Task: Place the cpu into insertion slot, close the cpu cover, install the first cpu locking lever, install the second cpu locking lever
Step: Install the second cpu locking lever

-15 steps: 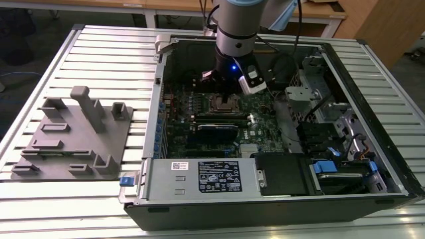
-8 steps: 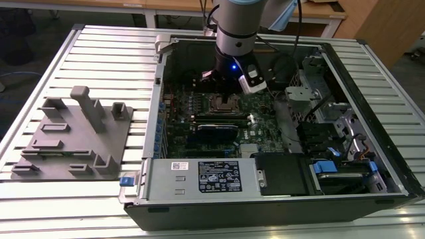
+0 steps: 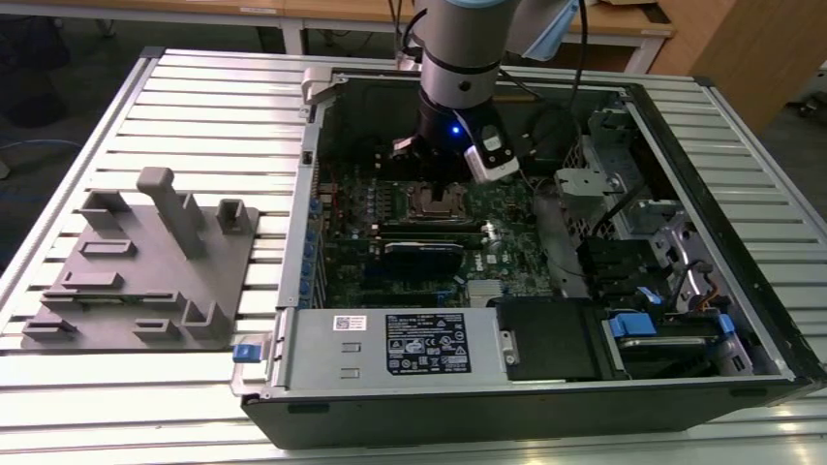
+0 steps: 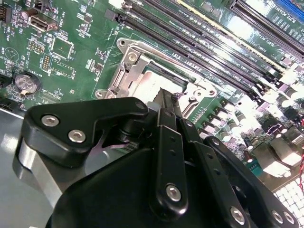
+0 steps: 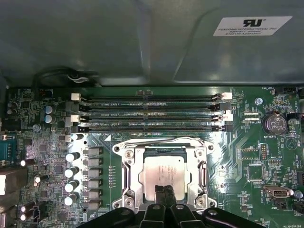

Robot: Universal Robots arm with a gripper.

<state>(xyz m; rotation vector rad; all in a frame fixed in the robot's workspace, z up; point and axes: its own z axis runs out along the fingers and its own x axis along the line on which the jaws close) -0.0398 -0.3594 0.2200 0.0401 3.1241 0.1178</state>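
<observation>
Black gripper (image 5: 165, 194) fingers, pressed together and empty, touched the cpu (image 5: 164, 173), seated under its lowered cpu cover (image 5: 131, 175); lever positions unclear.

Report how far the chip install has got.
Done: the chip lies flat in the socket, and the metal cover frame looks down around it. In hand: the gripper sits directly over the chip's near edge, fingers together; whether they touch it is unclear. Left: I cannot tell from these views whether either locking lever is latched yet.
</observation>
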